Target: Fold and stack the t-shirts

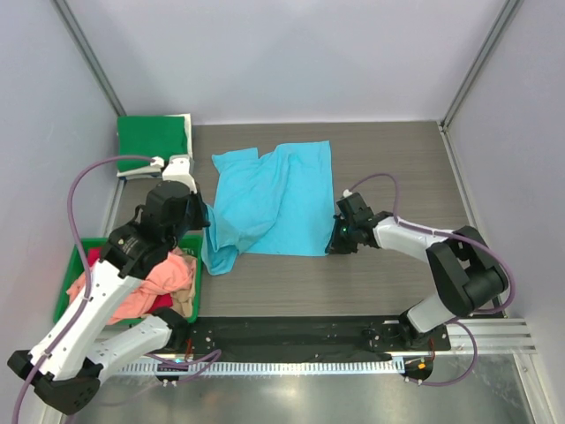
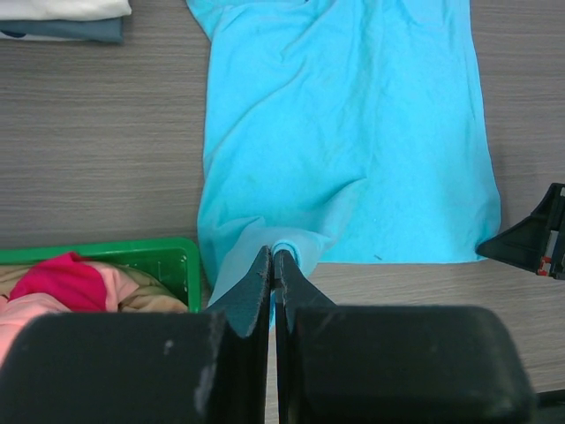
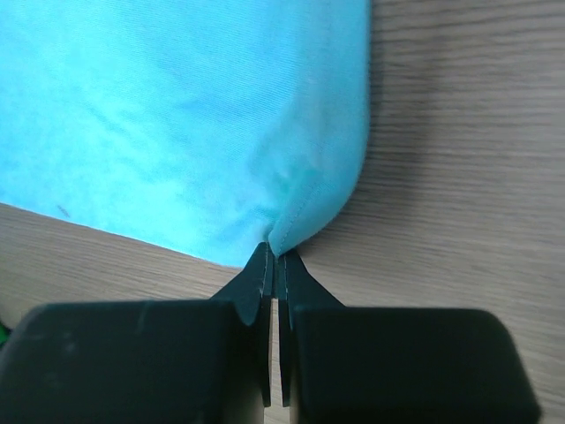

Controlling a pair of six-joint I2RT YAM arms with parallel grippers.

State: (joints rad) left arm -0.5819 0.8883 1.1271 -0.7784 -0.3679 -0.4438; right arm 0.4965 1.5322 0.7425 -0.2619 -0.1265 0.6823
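The left fingers (image 2: pixel 265 276) are pinched shut on the near left edge of the soft sky-blue cotton t-shirt (image 1: pixel 274 199). The right fingers (image 3: pixel 262 269) are pinched shut on its near right corner. The shirt lies spread out but wrinkly on the brown wooden table (image 1: pixel 397 159), so I think it is not folded yet. A neat green folded stack (image 1: pixel 152 137) at the far left looks done, but pink, red and tan shirts (image 1: pixel 159 278) lie heaped in the green plastic bin (image 2: pixel 132 252).
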